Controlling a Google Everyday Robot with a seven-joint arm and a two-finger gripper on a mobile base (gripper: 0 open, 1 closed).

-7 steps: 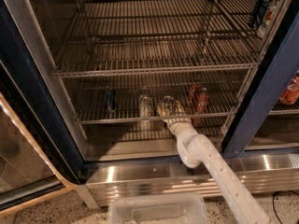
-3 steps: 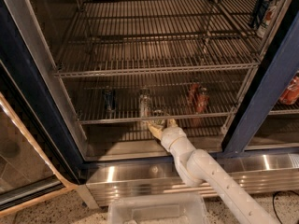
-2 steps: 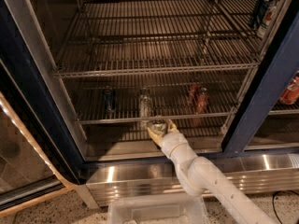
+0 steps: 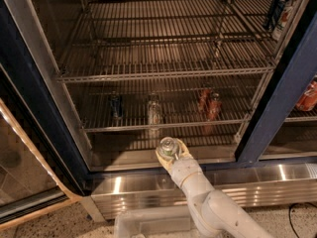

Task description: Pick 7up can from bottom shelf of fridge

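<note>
- Behind my arm (image 4: 208,207), the fridge (image 4: 276,108) is standing open, its wire racks mostly bare.
- I am seeing the hand (image 4: 170,151) sitting low at the fridge mouth, in front of and below the front rail of the bottom shelf (image 4: 114,128), just above the stainless base panel (image 4: 257,182).
- It is clamping the 7up can (image 4: 168,145), wrapped around the can's sides, with the shiny top and pull tab facing up towards me.
- The can is tipped in the grip, long axis pointing out towards me, and it is no longer resting on the rods; as far as I can tell the hand alone is carrying it.
- A paler silver can (image 4: 154,112) is standing on the rack directly behind the hand, with a dark can (image 4: 115,105) to one side and red cans (image 4: 208,104) to the other, all well apart from my grip.
- I am judging that the grasp is made and the coming move is a straight pull outward, towards the base and away from the rack, keeping the can steady and clearing the sill.
</note>
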